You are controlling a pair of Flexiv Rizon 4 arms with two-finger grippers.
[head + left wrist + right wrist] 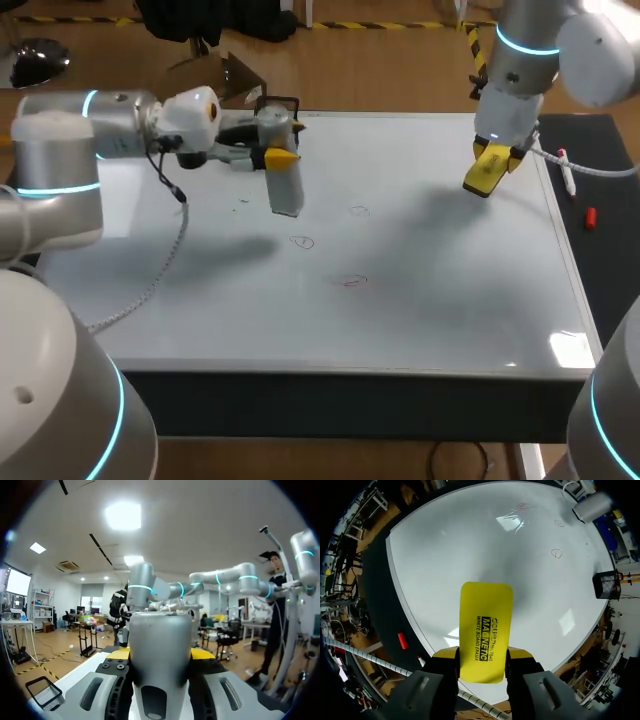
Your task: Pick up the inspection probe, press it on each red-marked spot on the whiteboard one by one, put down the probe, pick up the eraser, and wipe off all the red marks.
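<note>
Left tool (pixel 278 157) is clamped on the probe (pixel 285 188), which hangs below it over the whiteboard's (pixel 450 290) far half, just left of centre. Whether its tip touches the board is hard to tell. Right tool (pixel 482 661) pinches the eraser (pixel 485 630), which sticks out ahead over the far right edge. The red marks (pixel 352 281) sit mid-board (faint, shapes unclear).
</note>
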